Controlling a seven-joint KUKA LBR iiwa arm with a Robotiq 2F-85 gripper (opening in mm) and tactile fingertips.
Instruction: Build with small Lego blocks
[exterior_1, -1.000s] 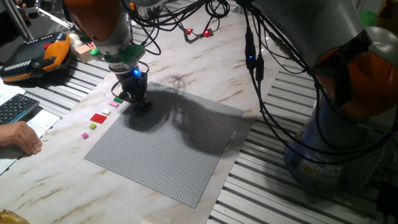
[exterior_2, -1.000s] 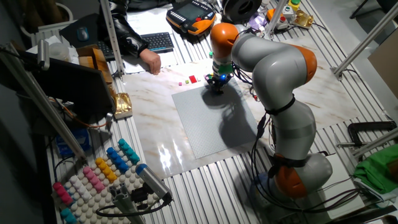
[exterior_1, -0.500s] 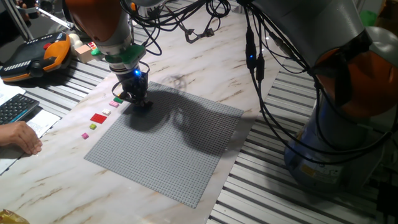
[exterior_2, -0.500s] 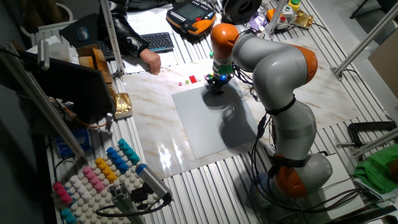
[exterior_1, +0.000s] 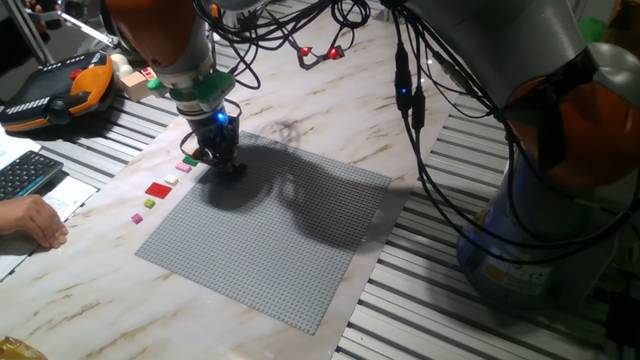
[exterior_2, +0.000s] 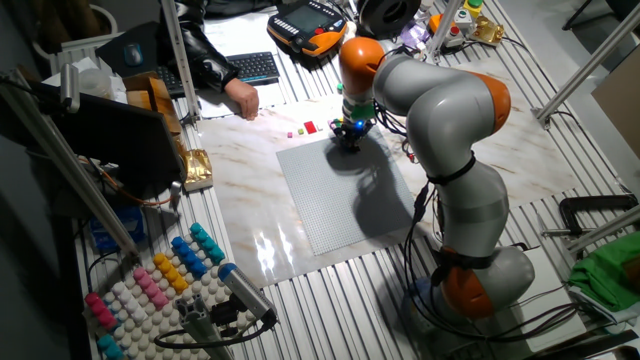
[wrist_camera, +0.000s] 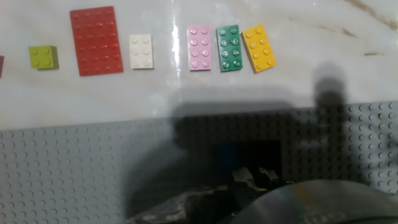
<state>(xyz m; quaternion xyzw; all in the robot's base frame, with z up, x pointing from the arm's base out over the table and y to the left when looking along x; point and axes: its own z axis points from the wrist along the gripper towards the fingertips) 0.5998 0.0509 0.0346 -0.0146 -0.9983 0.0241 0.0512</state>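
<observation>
The gripper (exterior_1: 222, 163) stands low over the upper-left corner of the grey baseplate (exterior_1: 290, 240); whether its jaws are spread or pressed together I cannot tell, as shadow hides them. In the hand view, Lego blocks lie in a row along the top of the frame on the marble surface (wrist_camera: 348, 68): lime square (wrist_camera: 43, 57), large red plate (wrist_camera: 96, 40), white block (wrist_camera: 141, 51), pink block (wrist_camera: 199, 47), green block (wrist_camera: 228, 48), yellow block (wrist_camera: 258, 48). A person's hand (exterior_1: 30, 220) rests at the left edge of one fixed view.
</observation>
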